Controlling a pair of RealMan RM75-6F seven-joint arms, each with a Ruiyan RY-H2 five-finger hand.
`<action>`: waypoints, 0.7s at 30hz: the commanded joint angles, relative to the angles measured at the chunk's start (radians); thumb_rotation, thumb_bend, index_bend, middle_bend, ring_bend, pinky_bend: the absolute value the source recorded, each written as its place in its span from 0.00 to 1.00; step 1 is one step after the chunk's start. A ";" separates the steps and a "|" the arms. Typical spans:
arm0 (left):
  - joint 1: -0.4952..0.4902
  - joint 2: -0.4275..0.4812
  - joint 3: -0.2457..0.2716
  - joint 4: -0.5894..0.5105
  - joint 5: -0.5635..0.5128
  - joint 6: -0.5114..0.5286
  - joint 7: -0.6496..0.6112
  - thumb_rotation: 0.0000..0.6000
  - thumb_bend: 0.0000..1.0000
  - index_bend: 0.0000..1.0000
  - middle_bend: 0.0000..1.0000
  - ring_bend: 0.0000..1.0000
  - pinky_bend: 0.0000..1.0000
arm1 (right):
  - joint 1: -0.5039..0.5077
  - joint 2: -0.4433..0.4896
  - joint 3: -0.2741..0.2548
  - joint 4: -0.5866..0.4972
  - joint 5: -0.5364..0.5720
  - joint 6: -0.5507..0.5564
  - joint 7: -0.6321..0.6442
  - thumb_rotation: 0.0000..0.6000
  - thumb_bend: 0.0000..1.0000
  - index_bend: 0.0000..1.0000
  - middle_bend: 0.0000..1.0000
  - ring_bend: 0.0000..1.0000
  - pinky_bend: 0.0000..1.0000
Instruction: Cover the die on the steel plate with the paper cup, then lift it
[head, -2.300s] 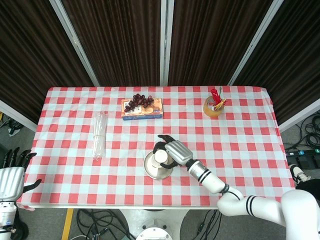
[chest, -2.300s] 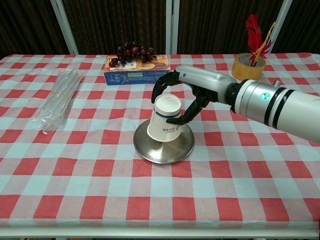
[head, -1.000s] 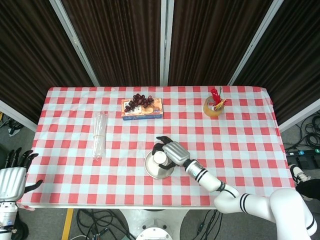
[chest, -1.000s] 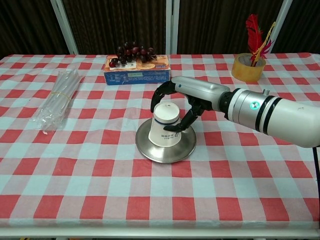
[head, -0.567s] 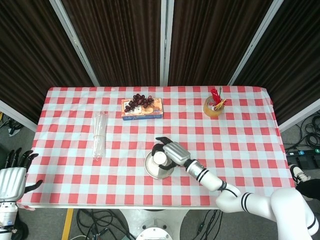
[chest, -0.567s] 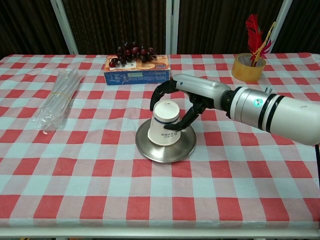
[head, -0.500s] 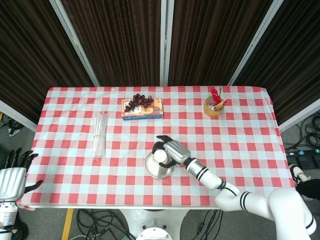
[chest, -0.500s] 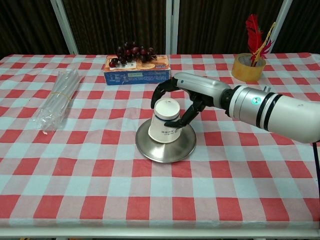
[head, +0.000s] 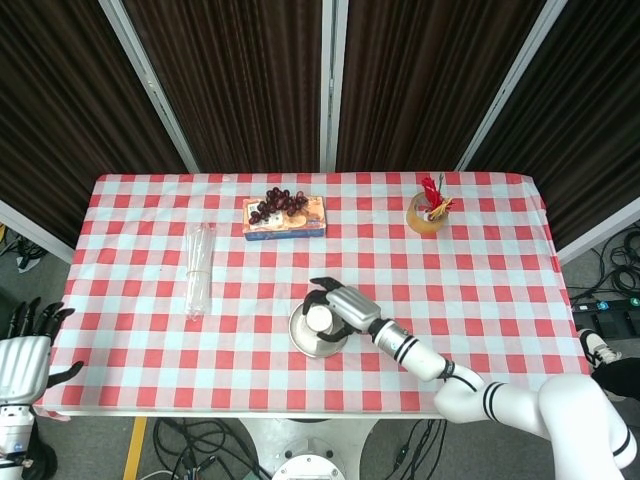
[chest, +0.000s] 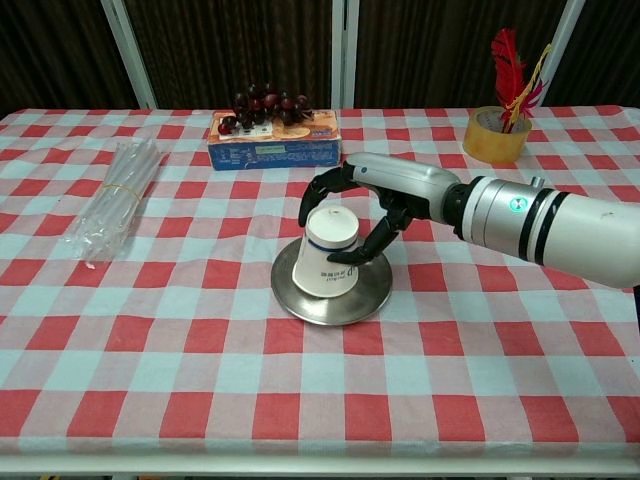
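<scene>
The right hand (chest: 365, 205) clasped the inverted white paper cup (chest: 327, 252) on the round steel plate (chest: 330, 296), its dark fingers wrapped around the cup's upper wall. Over the preceding seconds the cup had shifted slightly and remained tilted on the plate, hiding the die, so covering appeared nearly complete. The left hand (head: 22, 352), well left of the plate, lay empty with fingers spread.

Table (head: 520, 330) with red-and-white checked cloth (chest: 150, 400), cloth hanging over the near edge. Behind the far edge: dark brown pleated curtains (head: 240, 80), divided by pale metal uprights (head: 327, 85), the outer ones slanting. Floor: grey (head: 85, 450), a yellow strip (head: 134, 448) at the near left corner, black cables (head: 190, 440) under the near edge. Lighting even
</scene>
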 joint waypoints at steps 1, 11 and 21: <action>0.001 0.000 0.001 0.001 0.000 -0.001 0.000 1.00 0.00 0.22 0.16 0.02 0.02 | 0.004 -0.023 0.008 0.030 0.011 0.000 -0.005 1.00 0.29 0.51 0.27 0.03 0.00; -0.002 0.000 -0.002 -0.002 0.002 0.000 0.005 1.00 0.00 0.22 0.16 0.02 0.02 | 0.002 0.006 -0.036 -0.013 -0.051 0.040 0.018 1.00 0.29 0.50 0.28 0.03 0.00; 0.000 -0.001 -0.001 -0.001 0.001 0.000 0.005 1.00 0.00 0.22 0.16 0.02 0.02 | -0.017 0.005 -0.005 0.024 -0.032 0.101 0.098 1.00 0.30 0.49 0.28 0.03 0.00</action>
